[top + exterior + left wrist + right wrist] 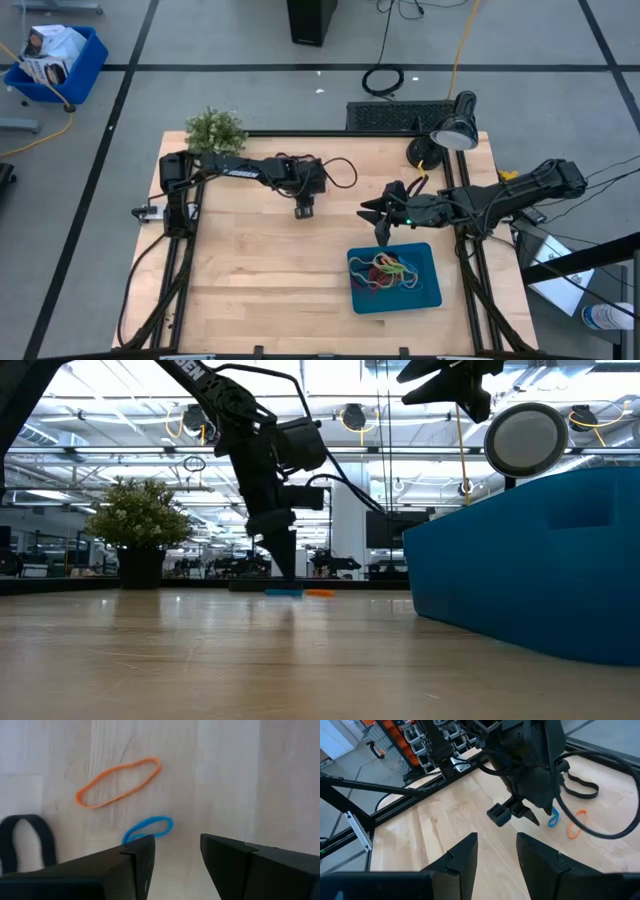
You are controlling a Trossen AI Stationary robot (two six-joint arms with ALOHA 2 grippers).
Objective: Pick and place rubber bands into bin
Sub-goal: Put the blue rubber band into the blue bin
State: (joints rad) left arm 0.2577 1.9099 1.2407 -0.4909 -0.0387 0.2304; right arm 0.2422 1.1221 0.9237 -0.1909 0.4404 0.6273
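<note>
Left gripper [177, 862] hangs low over the wooden table [250, 270], near its middle toward the far edge, fingers parted by a narrow gap and holding nothing. A blue rubber band [148, 829] lies flat on the wood just ahead of the fingertips, one end hidden behind the left finger [135, 865]; contact cannot be confirmed from this angle. An orange rubber band [118, 782] lies flat just beyond the blue one, apart from it. A black strap loop [30, 837] lies to one side on the table.

Right gripper [495, 855] is raised above the table near the far edge of the teal bin [432, 290], fingers apart and empty. In the right wrist view the left gripper [512, 812] shows farther off, with the blue band [553, 818] and orange band [575, 826] just beside its tips.

The bin sits at the table's near right and holds a tangled heap of rubber bands [388, 270] in red, green and orange.

Writing: white lettering on the left arm [240, 172] is too small to read. No other labels legible.

A desk lamp [455, 130] and a potted plant [215, 130] stand at the far edge.
</note>
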